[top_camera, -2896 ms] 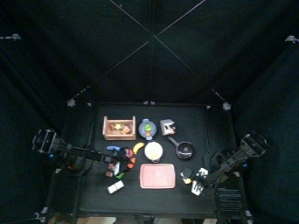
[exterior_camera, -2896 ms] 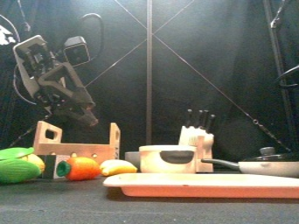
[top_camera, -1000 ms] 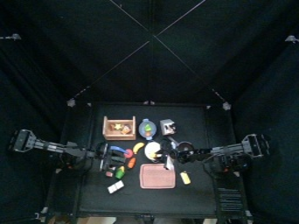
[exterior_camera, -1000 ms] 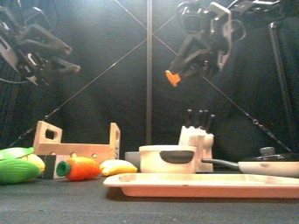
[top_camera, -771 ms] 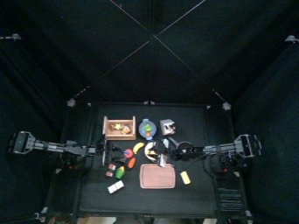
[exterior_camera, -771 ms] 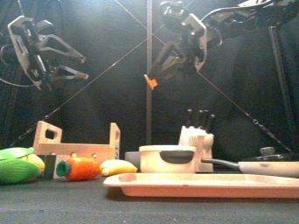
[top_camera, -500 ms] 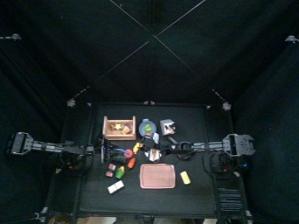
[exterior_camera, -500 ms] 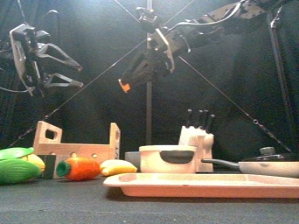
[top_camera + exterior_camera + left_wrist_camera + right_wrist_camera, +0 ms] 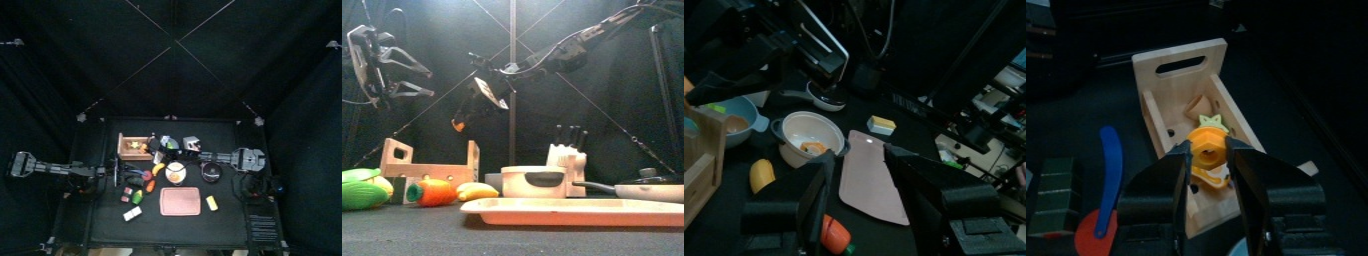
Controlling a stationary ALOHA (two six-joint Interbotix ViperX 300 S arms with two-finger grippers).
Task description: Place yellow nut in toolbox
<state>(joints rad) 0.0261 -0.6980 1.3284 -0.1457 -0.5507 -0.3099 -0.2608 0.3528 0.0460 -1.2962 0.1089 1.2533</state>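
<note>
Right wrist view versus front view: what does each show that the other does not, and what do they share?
Only the right wrist view looks down into the toolbox, showing pieces lying inside it directly below the right gripper. Only the front view shows the left gripper raised and apart at the left side, plus the pink tray and the knife block. Both show the right gripper shut on the yellow nut, held above the toolbox and not yet released.

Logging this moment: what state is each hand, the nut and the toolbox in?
Right hand: shut on nut, above toolbox.
Nut: orange-yellow, held in the air.
Toolbox: open-topped, pieces inside, nut not yet in.
Left hand: open, empty.
</note>
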